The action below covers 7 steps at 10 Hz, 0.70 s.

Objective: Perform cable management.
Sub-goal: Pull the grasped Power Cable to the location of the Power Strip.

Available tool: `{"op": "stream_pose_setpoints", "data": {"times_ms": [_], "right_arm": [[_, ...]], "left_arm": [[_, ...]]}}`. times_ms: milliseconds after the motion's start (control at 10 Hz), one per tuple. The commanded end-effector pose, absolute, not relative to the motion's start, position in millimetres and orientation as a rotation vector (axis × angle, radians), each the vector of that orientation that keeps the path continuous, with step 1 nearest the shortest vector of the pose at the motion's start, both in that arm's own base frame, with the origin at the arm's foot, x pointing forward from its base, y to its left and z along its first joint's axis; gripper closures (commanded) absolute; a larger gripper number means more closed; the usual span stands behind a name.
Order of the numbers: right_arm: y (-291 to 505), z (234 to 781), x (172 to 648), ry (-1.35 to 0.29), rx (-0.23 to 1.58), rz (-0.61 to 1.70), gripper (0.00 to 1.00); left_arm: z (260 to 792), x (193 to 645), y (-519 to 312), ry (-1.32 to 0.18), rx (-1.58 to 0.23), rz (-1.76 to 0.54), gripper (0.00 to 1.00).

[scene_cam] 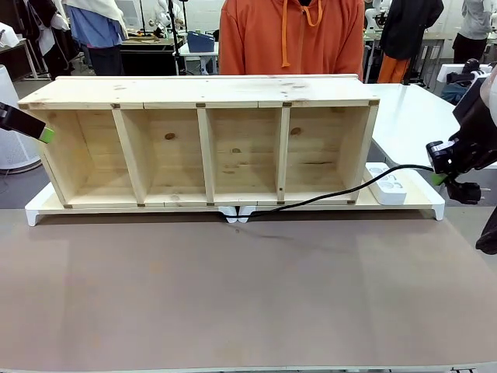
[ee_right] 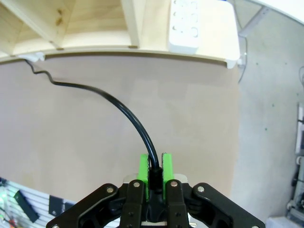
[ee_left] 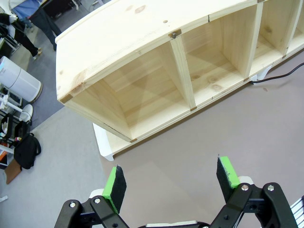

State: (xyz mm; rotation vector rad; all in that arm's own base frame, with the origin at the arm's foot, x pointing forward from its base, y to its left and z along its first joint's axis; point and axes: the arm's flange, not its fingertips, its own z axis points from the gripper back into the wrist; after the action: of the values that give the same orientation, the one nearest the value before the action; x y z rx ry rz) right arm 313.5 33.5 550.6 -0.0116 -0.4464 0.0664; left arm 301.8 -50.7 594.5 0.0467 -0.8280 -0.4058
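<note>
Grey-brown tabletop [scene_cam: 233, 303] carries a four-bay wooden shelf [scene_cam: 202, 92] with a white power strip [scene_cam: 387, 186] at its right end, and a person in an orange hoodie [scene_cam: 291, 39] stands behind. The right gripper [ee_right: 155, 164] is pinched tight on the cable [ee_right: 124, 107], holding it in the air near the power strip, and the cord sags leftward to a white fitting [scene_cam: 237, 214] under the shelf's middle front edge. The left gripper [ee_left: 172, 183] hangs with its fingers spread wide off the shelf's left end.

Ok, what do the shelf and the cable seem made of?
The shelf: pale bare wood, probably pine, with knots and grain showing, matte. The cable: smooth black sheath, likely plastic or rubber, faintly glossy, bending freely.
</note>
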Motion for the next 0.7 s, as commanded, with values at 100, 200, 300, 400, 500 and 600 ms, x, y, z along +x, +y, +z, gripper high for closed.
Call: {"op": "stream_pose_setpoints", "data": {"times_ms": [100,200,300,400,500,600], "right_arm": [[-1,566,341,-0.469,-0.014,-0.004,0.86],[-3,570,346,-0.468,-0.02,0.008,0.86],[-3,573,352,-0.467,-0.027,0.035,0.86],[-2,575,359,-0.471,-0.022,0.07,0.86],[1,577,369,-0.471,-0.037,0.122,0.86],[3,581,383,-0.48,-0.067,0.174,0.86]], "left_arm": [[595,303,-51,-0.834,0.046,-0.405,0.0],[595,303,-51,-0.834,0.046,-0.405,0.0],[595,303,-51,-0.834,0.046,-0.405,0.0],[595,303,-51,-0.834,0.046,-0.405,0.0],[595,303,-51,-0.834,0.046,-0.405,0.0],[595,303,-51,-0.834,0.046,-0.405,0.0]]}}
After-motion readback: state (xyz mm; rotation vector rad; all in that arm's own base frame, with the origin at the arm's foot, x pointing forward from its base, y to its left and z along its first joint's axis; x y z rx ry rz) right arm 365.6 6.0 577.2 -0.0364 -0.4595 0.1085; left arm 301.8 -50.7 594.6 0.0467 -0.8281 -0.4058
